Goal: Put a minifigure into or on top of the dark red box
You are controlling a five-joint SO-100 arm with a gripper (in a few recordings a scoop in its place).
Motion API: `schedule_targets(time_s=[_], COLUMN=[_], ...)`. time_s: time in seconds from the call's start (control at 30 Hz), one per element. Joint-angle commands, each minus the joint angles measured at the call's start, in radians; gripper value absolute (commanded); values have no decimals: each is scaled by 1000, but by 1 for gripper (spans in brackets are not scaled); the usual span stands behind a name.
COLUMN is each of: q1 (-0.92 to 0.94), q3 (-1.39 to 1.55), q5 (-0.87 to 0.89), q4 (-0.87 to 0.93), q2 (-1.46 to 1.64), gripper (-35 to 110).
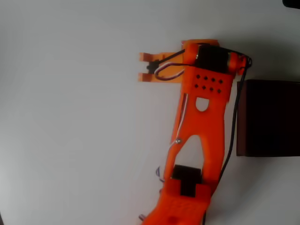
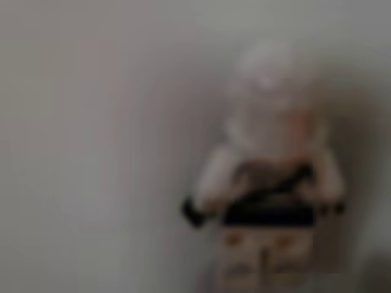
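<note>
Orange plastic makes up your arm [image 1: 199, 131], which in the overhead view runs from the bottom centre of the frame up to a black motor near the top, right of centre. From there two short orange prongs of your wrist camera's mount stick out to the left, lying one above the other with a small gap between them; a black camera part with its cable shows between them, and your fingers point down, hidden under the motor in that view. Your gripper [image 1: 145, 67] sits over the pale surface [image 1: 65, 117] in the upper middle of the frame. Look to the right edge and you find the dark red box [image 1: 269, 117], a dark rectangle with its left wall just beside the arm and a black cable running down between them; its far side is cut off by the frame edge. In the wrist view you see the minifigure [image 2: 269, 177], badly out of focus, right of centre and reaching to the bottom edge. Its long axis runs up and down the frame, with the round white head towards the top and the legs towards the bottom. Its front faces the camera, a dark band crosses the waist, and dark hands show at either side. Whether it stands or lies on the pale surface you cannot tell from the blur.
</note>
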Motion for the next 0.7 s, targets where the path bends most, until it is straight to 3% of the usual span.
schedule_targets(time_s=[0.0,0.17,0.67], q1=[23,28,46], q3=[-164,-588,-637], q5=[-52,-57,-52], q4=[60,241,244], q2=[-54,-305,-371], gripper=[21,21,20])
